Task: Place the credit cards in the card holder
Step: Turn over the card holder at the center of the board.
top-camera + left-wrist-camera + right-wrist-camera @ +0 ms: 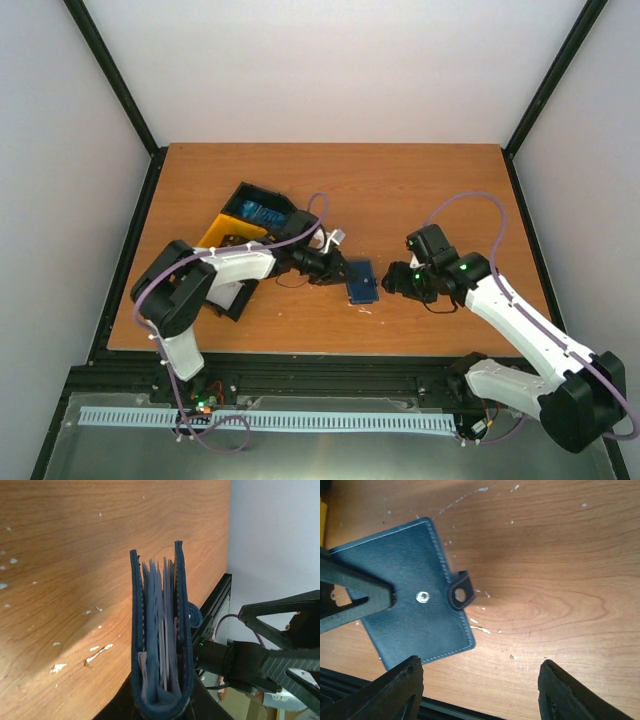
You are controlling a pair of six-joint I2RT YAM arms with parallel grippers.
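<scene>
Navy card holder point(420, 565); reddish woodgrain table point(400, 190).

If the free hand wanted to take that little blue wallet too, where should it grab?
Probably the free edge beside the strap, coming from the right, with the open right hand pinching across both covers. The card holder is thin and flat, and the left hand clamps its folded end.

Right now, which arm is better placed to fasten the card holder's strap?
Right, probably. The left gripper is shut on the card holder; the right gripper is open, empty, facing the loose strap.
</scene>
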